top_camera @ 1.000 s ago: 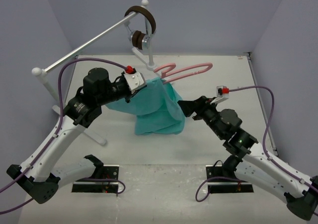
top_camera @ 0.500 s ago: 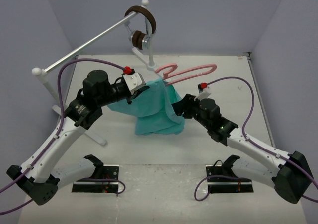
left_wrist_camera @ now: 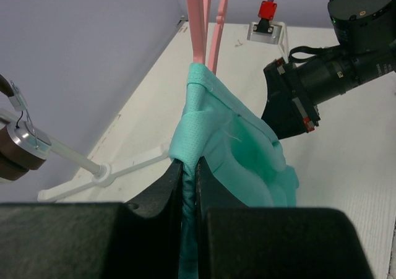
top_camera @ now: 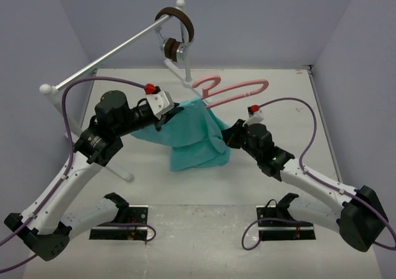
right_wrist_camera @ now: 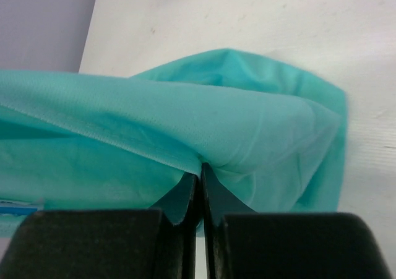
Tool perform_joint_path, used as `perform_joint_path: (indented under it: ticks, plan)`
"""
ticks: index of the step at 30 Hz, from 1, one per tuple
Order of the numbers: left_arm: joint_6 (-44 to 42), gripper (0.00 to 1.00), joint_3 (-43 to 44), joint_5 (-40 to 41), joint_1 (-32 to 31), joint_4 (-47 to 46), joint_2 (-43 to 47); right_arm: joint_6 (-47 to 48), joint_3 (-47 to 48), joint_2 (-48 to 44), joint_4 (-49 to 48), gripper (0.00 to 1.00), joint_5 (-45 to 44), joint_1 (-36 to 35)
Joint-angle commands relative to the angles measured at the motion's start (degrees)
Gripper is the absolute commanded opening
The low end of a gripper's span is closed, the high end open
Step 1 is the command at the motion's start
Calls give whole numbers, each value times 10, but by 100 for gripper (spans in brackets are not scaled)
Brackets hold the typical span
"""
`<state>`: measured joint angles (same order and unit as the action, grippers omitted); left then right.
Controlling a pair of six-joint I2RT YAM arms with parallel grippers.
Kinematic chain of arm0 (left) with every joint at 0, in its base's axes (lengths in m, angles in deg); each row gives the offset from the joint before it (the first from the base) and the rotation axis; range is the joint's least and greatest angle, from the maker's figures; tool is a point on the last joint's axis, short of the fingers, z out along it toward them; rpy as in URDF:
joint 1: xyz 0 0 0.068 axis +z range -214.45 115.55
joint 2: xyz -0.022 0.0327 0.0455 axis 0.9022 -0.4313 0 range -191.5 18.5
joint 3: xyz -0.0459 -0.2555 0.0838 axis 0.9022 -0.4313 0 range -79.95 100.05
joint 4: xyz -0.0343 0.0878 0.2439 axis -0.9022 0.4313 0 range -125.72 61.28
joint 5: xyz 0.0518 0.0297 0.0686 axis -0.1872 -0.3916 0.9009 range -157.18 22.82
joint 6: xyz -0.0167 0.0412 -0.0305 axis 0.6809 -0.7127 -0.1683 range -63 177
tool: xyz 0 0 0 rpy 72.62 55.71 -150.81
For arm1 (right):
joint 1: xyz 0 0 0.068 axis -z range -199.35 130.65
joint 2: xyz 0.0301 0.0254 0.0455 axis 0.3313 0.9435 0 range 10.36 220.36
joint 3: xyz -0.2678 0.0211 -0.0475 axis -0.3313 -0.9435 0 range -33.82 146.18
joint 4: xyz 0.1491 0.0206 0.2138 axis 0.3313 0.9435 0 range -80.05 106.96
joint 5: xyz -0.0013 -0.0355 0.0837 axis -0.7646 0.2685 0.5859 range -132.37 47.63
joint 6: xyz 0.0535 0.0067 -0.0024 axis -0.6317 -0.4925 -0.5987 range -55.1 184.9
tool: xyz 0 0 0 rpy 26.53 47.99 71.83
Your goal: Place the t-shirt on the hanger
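Pincers both shut on cloth, your left pincer (left_wrist_camera: 189, 167) squeezing one fold of the t-shirt (top_camera: 193, 138), your right pincer (right_wrist_camera: 199, 179) nipping its other side, shirt bunched between them over the counter (top_camera: 204, 186), pink hanger (top_camera: 238, 88) poking out behind.

hanger (top_camera: 241, 87) end hidden by t-shirt (top_camera: 192, 140), its hook cropped in left wrist view

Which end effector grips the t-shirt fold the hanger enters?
The left end effector: its wrist view shows the pink hanger entering the t-shirt fold it pinches; the right end effector's shows no hanger.
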<state>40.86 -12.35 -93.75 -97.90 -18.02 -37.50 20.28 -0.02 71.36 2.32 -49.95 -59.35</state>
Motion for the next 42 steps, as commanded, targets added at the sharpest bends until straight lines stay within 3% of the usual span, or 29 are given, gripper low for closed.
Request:
perform_joint_path:
  ticks: [1, 5, 10, 18, 27, 30, 32, 35, 38, 42]
  plan:
    - [9, 0, -4, 13, 1, -46, 29, 8, -8, -58, 53, 0, -80, 31]
    - [13, 0, -20, 9, 1, -43, 50, 35, 7, -111, 110, 0, -74, 107]
    - [15, 0, -37, -15, 1, -48, 75, 80, 62, -108, 155, 0, 8, 218]
    - [-13, 0, -25, -17, 0, -3, 67, 147, 206, -105, 250, 0, 42, 302]
    - [-52, 0, -42, -21, 0, 9, 51, 207, 332, -116, 339, 0, 55, 310]
    - [-57, 0, -30, -29, 0, 15, 33, 230, 365, -109, 354, 0, 126, 310]
    - [-52, 0, -11, -53, 1, 8, 15, 252, 401, -96, 364, 0, 234, 308]
    - [-17, 0, 42, -80, -1, -18, -28, 269, 453, -56, 408, 0, 330, 281]
    - [34, 0, 101, -106, -4, -62, -75, 283, 507, -36, 437, 0, 350, 207]
    - [94, 0, 143, -114, -27, -129, -119, 265, 527, -30, 447, 0, 345, 192]
